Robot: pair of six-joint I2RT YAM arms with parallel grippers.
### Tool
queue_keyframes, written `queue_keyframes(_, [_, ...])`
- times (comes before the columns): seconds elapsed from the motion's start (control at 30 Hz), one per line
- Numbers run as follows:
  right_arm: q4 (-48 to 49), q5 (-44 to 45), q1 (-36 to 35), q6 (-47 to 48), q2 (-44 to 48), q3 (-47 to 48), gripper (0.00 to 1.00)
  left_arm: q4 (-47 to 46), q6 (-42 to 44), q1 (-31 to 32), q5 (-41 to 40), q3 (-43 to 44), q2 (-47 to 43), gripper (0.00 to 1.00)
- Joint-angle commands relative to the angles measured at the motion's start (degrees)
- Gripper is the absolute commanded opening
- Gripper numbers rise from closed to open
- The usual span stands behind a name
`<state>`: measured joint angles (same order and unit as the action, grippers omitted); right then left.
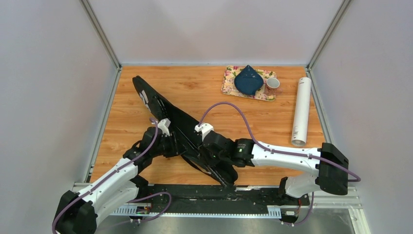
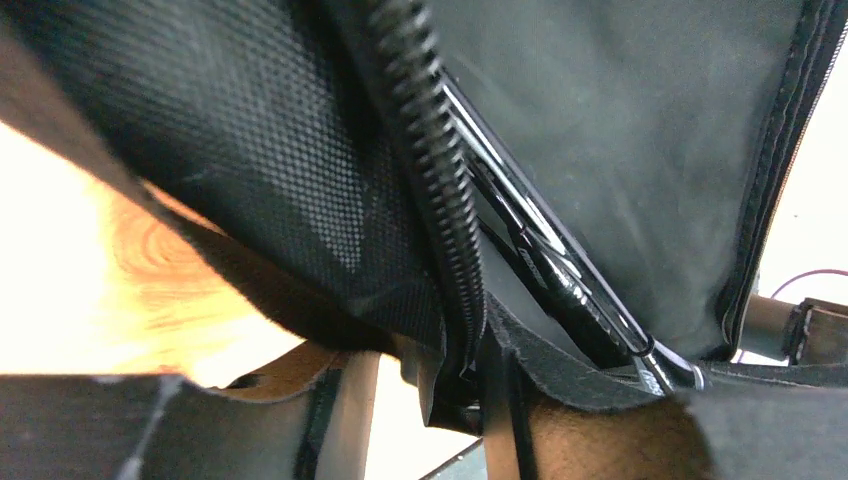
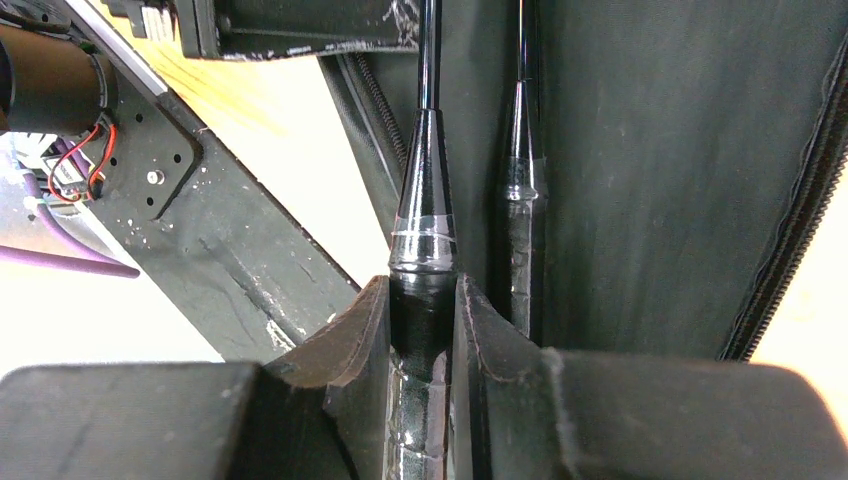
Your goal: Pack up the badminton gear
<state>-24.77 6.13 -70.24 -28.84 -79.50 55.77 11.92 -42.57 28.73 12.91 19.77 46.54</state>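
The long black racket cover lies diagonally across the wooden table, unzipped. In the right wrist view one black racket lies on the cover's lining and another is held above it. My right gripper is shut on the nearer racket's handle. My left gripper stands open at the cover's edge. The zipper strip hangs down between its jaws, close to the right finger, and a racket shaft shows inside. The white tube lies at the right edge.
At the back of the table sits a floral tray carrying a blue cloth and a small cup. Grey walls close in the table on the left, back and right. A black rail runs along the near edge.
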Motion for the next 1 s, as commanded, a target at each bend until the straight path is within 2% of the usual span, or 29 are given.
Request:
queue_keyframes(0.0, [5.09, 3.18, -0.52, -1.31, 1.55, 2.15, 0.0, -4.53, -4.89, 0.27, 4.58, -1.4, -0.76, 0.48])
queue_keyframes(0.1, [4.91, 3.27, -0.95, -1.04, 0.84, 3.46, 0.0, -5.41, -6.65, 3.25, 3.53, -1.4, 1.0, 0.59])
queue_keyframes(0.23, [4.82, 3.27, -1.22, -0.95, 0.05, 4.0, 0.0, -7.09, -9.19, 5.72, 3.0, -1.84, 3.11, 0.59])
queue_keyframes(0.33, [4.21, 3.71, -1.31, -1.04, 0.05, 4.09, 0.0, -7.09, -9.2, 6.25, 1.78, -2.02, 2.24, 0.47])
queue_keyframes(0.43, [3.77, 4.76, -1.13, -0.69, -0.21, 4.26, 0.0, -6.04, -8.15, 6.25, 2.47, -1.75, 1.36, 0.27])
queue_keyframes(0.47, [3.51, 5.03, -1.22, -0.34, -0.56, 4.52, 0.0, -5.95, -7.28, 6.34, 3.0, -1.14, 1.53, 0.14])
queue_keyframes(0.57, [1.67, 7.4, -1.13, 4.13, -2.41, 6.89, 0.0, -1.22, -1.4, 6.69, 2.22, 1.84, 2.76, 0.01])
queue_keyframes(0.67, [4.19, 8.28, -0.69, 9.93, -3.81, 6.55, 0.0, 3.63, 3.62, 6.69, 1.68, 3.34, 3.12, 0.0])
queue_keyframes(0.77, [8.49, 5.66, 0.37, 11.87, -5.66, 4.89, 0.0, 1.54, 4.59, 6.69, 3.43, 2.04, 2.41, 0.0])
queue_keyframes(0.97, [13.69, 4.42, 0.19, 17.58, -7.42, 1.1, 0.0, 3.02, 7.58, 6.78, 2.56, 1.76, 2.06, 0.0])
